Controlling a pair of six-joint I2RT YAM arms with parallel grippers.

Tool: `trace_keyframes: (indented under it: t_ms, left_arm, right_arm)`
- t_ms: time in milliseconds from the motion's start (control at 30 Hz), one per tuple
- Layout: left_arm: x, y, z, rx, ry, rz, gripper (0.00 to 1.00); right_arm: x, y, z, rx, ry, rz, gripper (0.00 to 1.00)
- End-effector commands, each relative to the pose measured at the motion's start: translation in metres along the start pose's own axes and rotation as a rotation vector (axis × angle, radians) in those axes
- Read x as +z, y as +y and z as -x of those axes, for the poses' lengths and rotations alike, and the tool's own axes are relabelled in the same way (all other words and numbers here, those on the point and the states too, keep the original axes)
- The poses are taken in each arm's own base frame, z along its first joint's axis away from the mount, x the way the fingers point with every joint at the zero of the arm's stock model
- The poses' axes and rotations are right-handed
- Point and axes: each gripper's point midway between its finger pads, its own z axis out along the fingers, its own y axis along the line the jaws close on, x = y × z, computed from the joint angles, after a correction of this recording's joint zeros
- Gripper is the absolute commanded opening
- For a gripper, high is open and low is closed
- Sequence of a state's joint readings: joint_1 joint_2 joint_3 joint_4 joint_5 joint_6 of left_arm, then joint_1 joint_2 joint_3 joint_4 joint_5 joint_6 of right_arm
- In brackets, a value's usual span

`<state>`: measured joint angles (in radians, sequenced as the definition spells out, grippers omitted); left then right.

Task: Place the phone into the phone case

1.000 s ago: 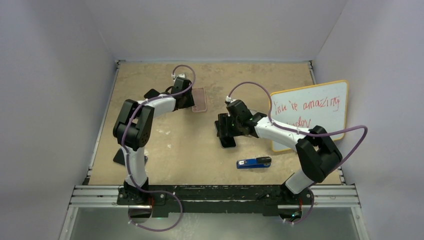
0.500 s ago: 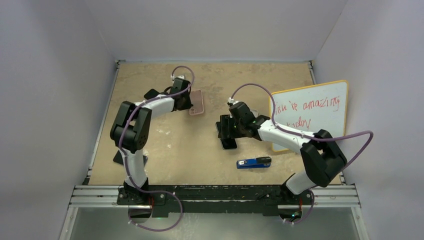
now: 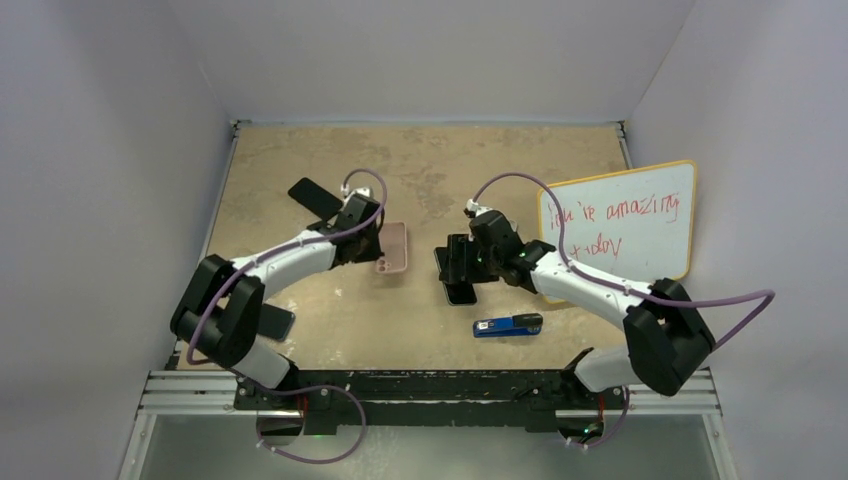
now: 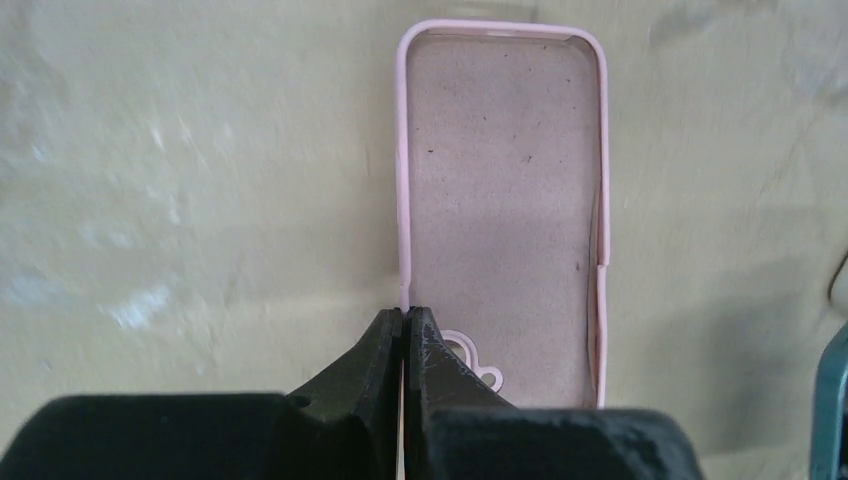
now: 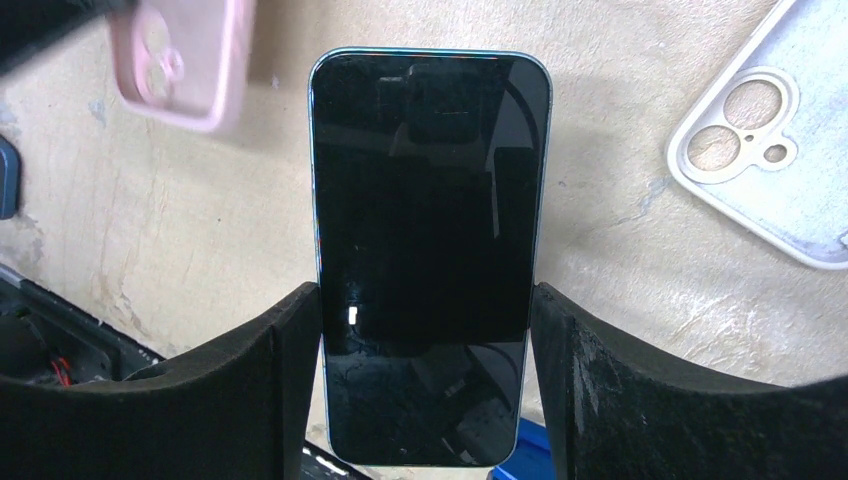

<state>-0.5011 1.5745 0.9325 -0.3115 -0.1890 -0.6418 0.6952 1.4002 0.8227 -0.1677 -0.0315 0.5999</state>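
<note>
The pink phone case (image 3: 394, 250) is left of the table's middle. In the left wrist view it (image 4: 505, 200) shows its open inside. My left gripper (image 3: 371, 238) is shut on the case's left rim, its fingertips (image 4: 405, 318) pinched on the thin edge. The dark phone (image 3: 459, 284), screen up with a blue rim, is between the pads of my right gripper (image 3: 462, 262). In the right wrist view the phone (image 5: 430, 220) fills the gap between both fingers (image 5: 290, 340), and my right gripper (image 5: 427, 325) is shut on its long sides. The pink case (image 5: 185, 60) shows at that view's upper left, close to the phone's top.
A white phone case (image 5: 770, 150) lies right of the phone. A whiteboard (image 3: 620, 225) with red writing lies at the right. A blue and black tool (image 3: 508, 325) lies near the front. Two flat black objects lie at the far left (image 3: 315, 196) and near left (image 3: 276, 322).
My left arm has pulled the pink case nearer and toward the centre, close to the phone. My right gripper with the phone has shifted slightly nearer.
</note>
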Motion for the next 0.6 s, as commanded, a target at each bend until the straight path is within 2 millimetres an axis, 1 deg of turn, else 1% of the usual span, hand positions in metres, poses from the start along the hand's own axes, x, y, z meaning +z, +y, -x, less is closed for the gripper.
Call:
trace_keyframes:
  t_ms: [0,33,133,167,233,300,333,400,467,533,567]
  left_arm:
    - [-0.016,0.011,-0.046,-0.065,0.047,0.022,0.0]
    - [-0.019,0.008,-0.051,-0.086,0.051,0.003,0.0]
    - [-0.024,0.002,-0.077,-0.141,0.088,-0.058,0.0]
    - [-0.026,-0.002,-0.081,-0.157,0.098,-0.079,0.01]
    - [-0.031,-0.014,-0.09,-0.18,0.114,-0.13,0.03]
    - [-0.036,-0.031,-0.099,-0.202,0.137,-0.219,0.08]
    - [-0.036,-0.038,-0.101,-0.222,0.138,-0.252,0.12]
    - [-0.04,-0.054,-0.108,-0.259,0.171,-0.333,0.15]
    - [-0.044,-0.065,-0.106,-0.275,0.167,-0.398,0.18]
    - [-0.047,-0.066,-0.102,-0.27,0.155,-0.4,0.24]
    - [-0.049,-0.063,-0.101,-0.259,0.152,-0.378,0.28]
  right_arm:
    - [-0.014,0.019,0.014,0.011,-0.066,0.076,0.41]
    - [-0.015,0.019,0.014,0.01,-0.067,0.075,0.41]
    - [-0.015,0.016,0.013,0.015,-0.067,0.067,0.41]
    - [-0.015,0.016,0.012,0.017,-0.066,0.064,0.41]
    - [-0.015,0.015,0.012,0.021,-0.066,0.06,0.4]
    - [-0.016,0.016,0.012,0.029,-0.069,0.062,0.4]
    - [-0.017,0.017,0.013,0.036,-0.073,0.064,0.4]
    - [-0.018,0.018,0.016,0.052,-0.084,0.067,0.4]
    - [-0.019,0.02,0.016,0.064,-0.089,0.074,0.4]
    - [-0.02,0.022,0.018,0.072,-0.094,0.078,0.4]
    - [-0.021,0.024,0.019,0.074,-0.096,0.082,0.4]
